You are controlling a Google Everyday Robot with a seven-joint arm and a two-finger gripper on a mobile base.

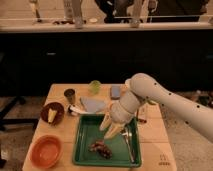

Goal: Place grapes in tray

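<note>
Green tray (107,163), nearest the viewer, already holds the grapes (101,148) on its floor, left of centre. Gripper (112,131) hovers just above them, fingers spread and empty. Placement appears complete; only withdrawal remains.

Pale wooden table (152,131) carries a green tray (87,131) front centre, orange bowl (46,143) front left, dark brown plate (59,111) at left, metal cup (69,95) and green cup (95,86) toward the back, blue-grey cloth (92,104) mid-table, with the gripper (112,130) hanging over the tray.
</note>
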